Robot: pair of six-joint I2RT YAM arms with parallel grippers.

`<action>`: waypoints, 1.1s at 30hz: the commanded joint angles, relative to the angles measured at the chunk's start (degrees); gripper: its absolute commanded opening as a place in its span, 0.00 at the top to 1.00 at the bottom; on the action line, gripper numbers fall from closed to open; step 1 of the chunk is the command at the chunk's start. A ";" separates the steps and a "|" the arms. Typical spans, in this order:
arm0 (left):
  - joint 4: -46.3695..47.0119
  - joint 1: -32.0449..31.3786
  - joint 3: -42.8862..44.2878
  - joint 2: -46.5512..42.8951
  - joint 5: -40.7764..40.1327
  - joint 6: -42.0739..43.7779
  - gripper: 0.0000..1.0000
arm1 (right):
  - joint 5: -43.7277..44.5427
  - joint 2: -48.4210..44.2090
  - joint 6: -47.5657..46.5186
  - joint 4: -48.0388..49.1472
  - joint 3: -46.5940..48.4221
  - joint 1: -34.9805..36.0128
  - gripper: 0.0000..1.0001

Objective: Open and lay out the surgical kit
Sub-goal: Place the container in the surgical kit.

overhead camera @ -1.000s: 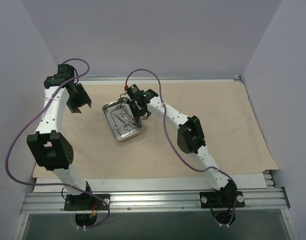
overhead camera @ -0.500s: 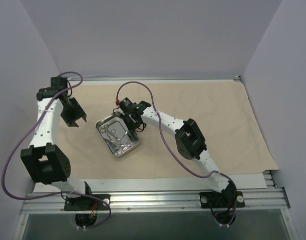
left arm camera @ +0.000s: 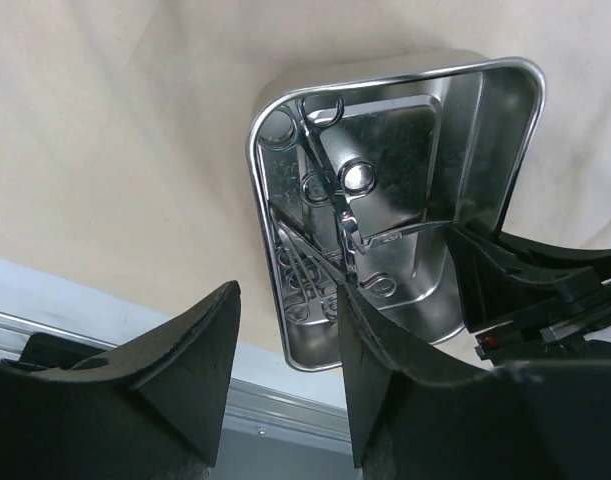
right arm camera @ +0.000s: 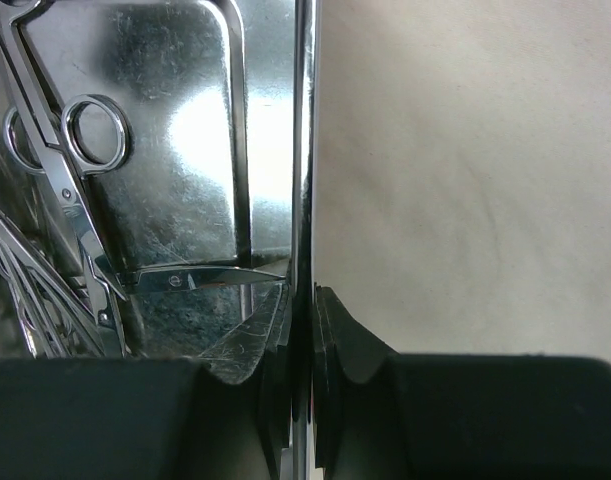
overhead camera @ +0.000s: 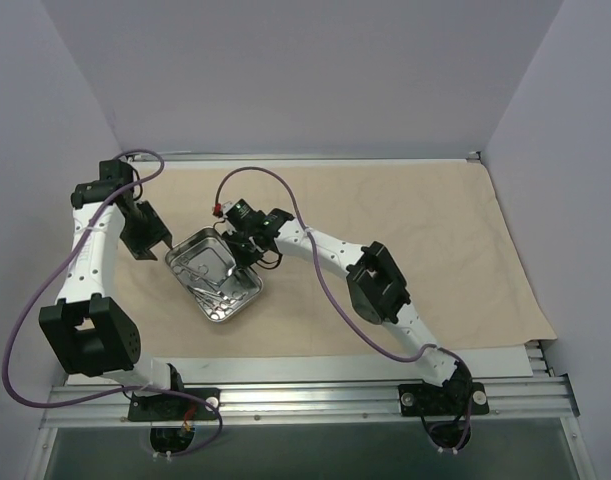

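The beige cloth wrap [overhead camera: 405,220] lies spread flat over the table. The shiny steel tray [overhead camera: 195,258] sits on it at centre left, with several silver ring-handled instruments [overhead camera: 223,292] inside. My right gripper [overhead camera: 247,248] is shut on the tray's right rim [right arm camera: 303,180], one finger inside the wall and one outside. The instruments [right arm camera: 80,190] lie just left of that rim. My left gripper [overhead camera: 145,240] is open and empty, hovering left of the tray; in the left wrist view [left arm camera: 285,320] the tray [left arm camera: 485,150] and instruments [left arm camera: 330,190] show beyond its fingers.
Purple cables loop over both arms. A metal rail [overhead camera: 305,400] runs along the table's near edge. Grey walls close in the left, back and right sides. The cloth's near edge [overhead camera: 315,352] lies just in front of the tray.
My right gripper has dragged the tray left and toward the near edge of the cloth. My left arm has drawn back slightly toward the near edge.
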 commanded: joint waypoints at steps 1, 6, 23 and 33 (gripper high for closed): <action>1.42 0.43 -2.46 -2.42 2.75 -0.67 0.47 | -3.41 -2.25 1.31 2.93 5.50 0.93 1.00; 3.27 0.43 -7.21 -3.65 6.18 -1.46 0.48 | -1.56 0.55 2.19 1.97 8.14 1.01 1.00; 5.20 0.60 -14.60 -3.92 11.98 -10.08 0.48 | 1.87 5.84 4.39 -1.02 13.33 3.48 0.89; 7.66 0.43 -15.92 -0.49 14.01 -13.33 0.46 | 0.11 4.53 6.93 -5.32 23.78 2.25 0.40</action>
